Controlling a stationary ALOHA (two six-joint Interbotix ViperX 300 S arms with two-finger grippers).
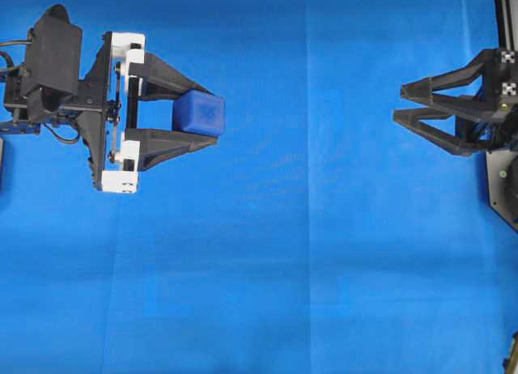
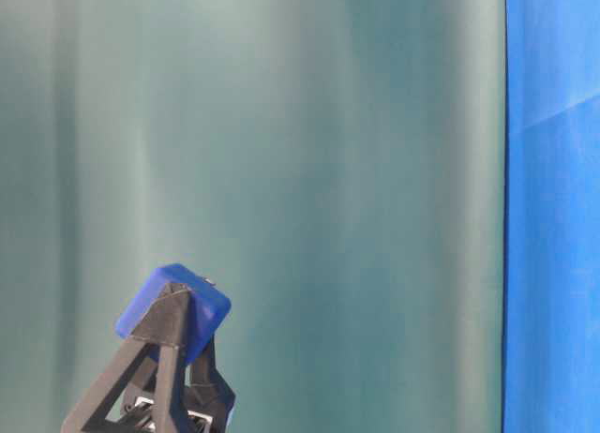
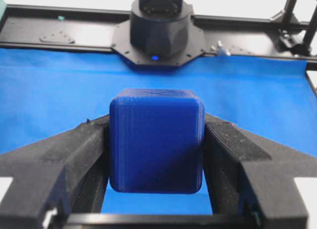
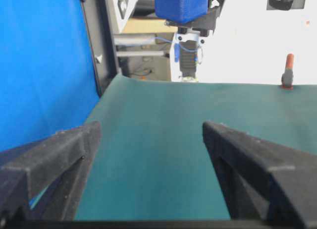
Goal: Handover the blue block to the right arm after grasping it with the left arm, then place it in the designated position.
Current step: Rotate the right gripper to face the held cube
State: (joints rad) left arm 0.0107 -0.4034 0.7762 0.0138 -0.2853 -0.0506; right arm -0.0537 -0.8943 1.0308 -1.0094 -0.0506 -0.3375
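Note:
The blue block [image 1: 199, 113] is a small dark-blue cube, lifted off the cloth at the left of the overhead view. My left gripper [image 1: 212, 116], with white brackets, is shut on it, one black finger on each side. In the left wrist view the blue block [image 3: 156, 140] fills the gap between the fingers [image 3: 74, 154]. At table level the blue block [image 2: 210, 313] sits at the fingertips. My right gripper [image 1: 399, 103] hangs at the far right, open and empty, pointing toward the block. Its own view shows the right gripper [image 4: 151, 126] open and the blue block [image 4: 181, 5] far ahead. The designated position is out of view.
A bright blue cloth [image 1: 283, 269] covers the table. A teal backdrop [image 2: 281, 171] stands behind it. The right arm's black base [image 3: 158, 30] sits on a black frame at the cloth's far edge. A wide stretch of cloth separates the two grippers.

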